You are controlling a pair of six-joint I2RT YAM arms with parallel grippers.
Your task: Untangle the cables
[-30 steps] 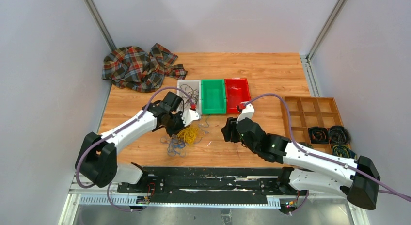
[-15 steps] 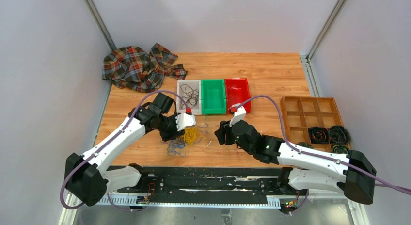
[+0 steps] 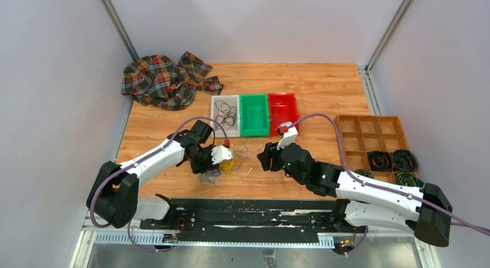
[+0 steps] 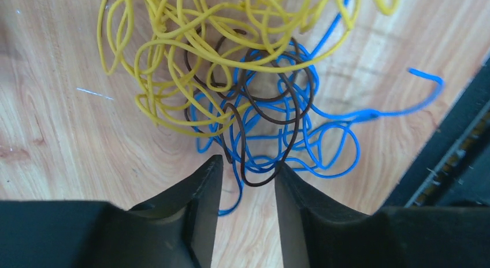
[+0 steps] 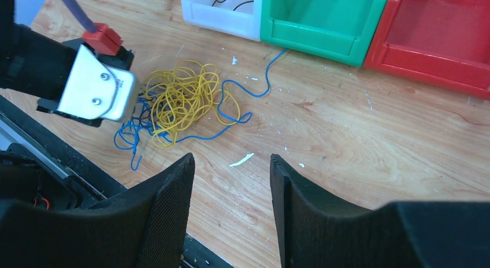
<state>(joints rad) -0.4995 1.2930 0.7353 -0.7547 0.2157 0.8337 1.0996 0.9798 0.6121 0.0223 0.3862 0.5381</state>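
Observation:
The cables lie in one tangle (image 3: 224,163) on the wooden table: yellow loops (image 4: 190,48), blue wire (image 4: 332,146) and a dark brown-black wire (image 4: 289,106). The tangle also shows in the right wrist view (image 5: 182,97). My left gripper (image 4: 248,164) is open and low over the tangle's near edge. A dark loop and a blue strand lie between its fingertips. In the top view it (image 3: 208,166) sits at the tangle's left side. My right gripper (image 5: 231,158) is open and empty above bare wood. It (image 3: 266,158) is to the right of the tangle.
A white bin (image 3: 217,101) holding black wires, a green bin (image 3: 254,115) and a red bin (image 3: 283,112) stand in a row behind the tangle. A plaid cloth (image 3: 164,80) lies at the back left. A wooden divided tray (image 3: 372,125) with wire coils sits at the right. A black rail (image 3: 248,213) runs along the near edge.
My left gripper has come nearer and lower, onto the near-left side of the tangle. The right arm has shifted slightly, staying open.

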